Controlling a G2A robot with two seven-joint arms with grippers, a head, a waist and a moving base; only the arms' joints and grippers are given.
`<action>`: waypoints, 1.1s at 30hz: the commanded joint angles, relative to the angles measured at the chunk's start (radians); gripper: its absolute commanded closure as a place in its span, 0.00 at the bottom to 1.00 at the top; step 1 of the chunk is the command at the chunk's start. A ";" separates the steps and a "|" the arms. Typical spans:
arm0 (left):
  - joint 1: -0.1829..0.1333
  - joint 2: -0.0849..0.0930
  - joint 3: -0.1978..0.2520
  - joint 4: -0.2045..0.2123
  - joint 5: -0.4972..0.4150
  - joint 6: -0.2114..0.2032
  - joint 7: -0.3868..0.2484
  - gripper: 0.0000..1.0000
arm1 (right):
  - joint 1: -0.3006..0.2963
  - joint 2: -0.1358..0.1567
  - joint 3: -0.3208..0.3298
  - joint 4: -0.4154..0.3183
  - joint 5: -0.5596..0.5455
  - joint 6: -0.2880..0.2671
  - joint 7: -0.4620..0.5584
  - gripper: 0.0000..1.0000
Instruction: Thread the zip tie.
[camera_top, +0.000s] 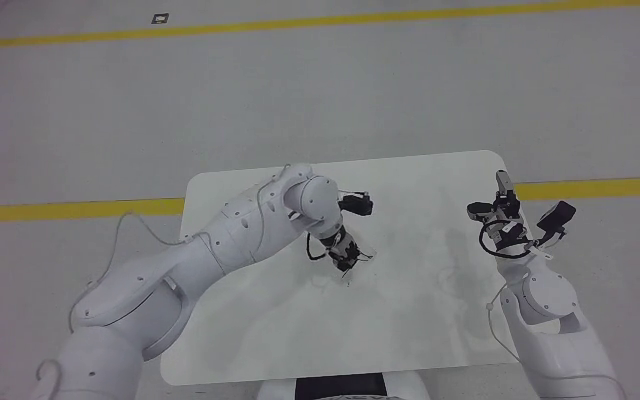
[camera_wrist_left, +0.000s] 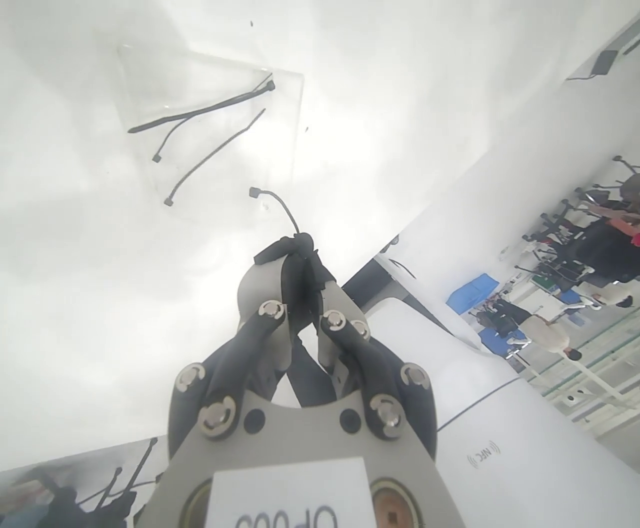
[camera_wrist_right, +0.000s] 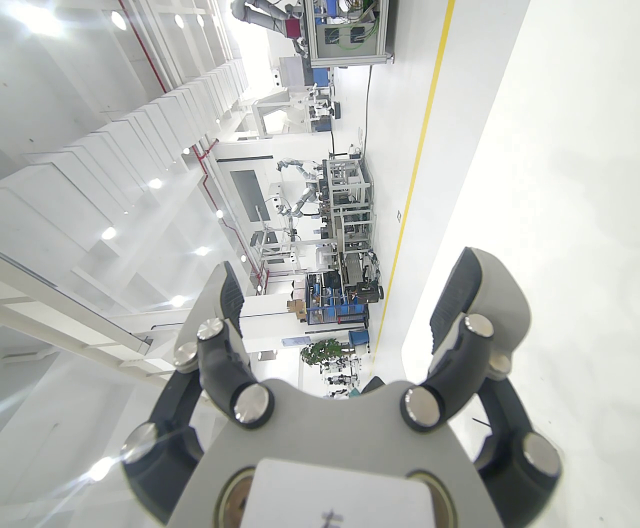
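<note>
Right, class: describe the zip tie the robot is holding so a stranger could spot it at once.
Start at the white table and find the left gripper near its middle. A black zip tie curves out of its shut tip. Unlike the three ties lying in the clear tray, it alone is gripped.

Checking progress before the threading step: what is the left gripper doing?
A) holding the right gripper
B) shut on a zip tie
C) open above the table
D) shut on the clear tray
B: the left gripper is shut on a zip tie, its head end sticking out.
</note>
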 joint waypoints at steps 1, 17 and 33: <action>0.009 0.012 -0.008 -0.012 0.009 0.005 0.008 1.00 | 0.000 0.000 0.000 0.000 0.000 0.000 0.000 0.00; 0.049 0.101 -0.076 -0.139 0.084 -0.070 -0.018 1.00 | 0.000 0.000 0.000 0.000 0.000 0.000 0.000 0.00; 0.111 0.170 -0.160 -0.022 -0.066 -0.462 -0.066 1.00 | 0.000 0.000 0.000 0.000 0.000 0.000 0.000 0.00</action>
